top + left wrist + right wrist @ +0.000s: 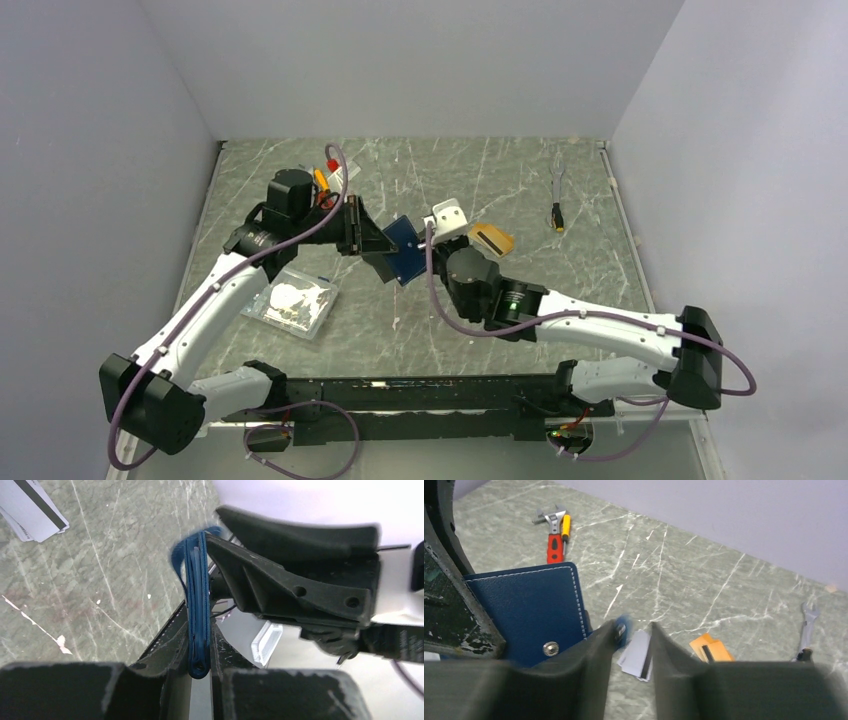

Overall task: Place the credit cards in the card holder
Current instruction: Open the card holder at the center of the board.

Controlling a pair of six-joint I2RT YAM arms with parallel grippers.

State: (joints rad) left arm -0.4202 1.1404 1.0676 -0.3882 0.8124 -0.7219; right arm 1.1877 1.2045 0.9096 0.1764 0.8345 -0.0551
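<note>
Where cards (636, 655) lie, marble tabletop (684, 570) (lilac walls (724, 510))

The table (520, 180) has a grey-green, marble-look top streaked with thin white veins and dull with scuffs. Plain, pale lavender-grey panels close it in on three sides: a back wall (420, 60), a left wall (90, 150) and a right wall (740, 150). The light is soft and even, with only faint shadows on the tabletop.
</note>
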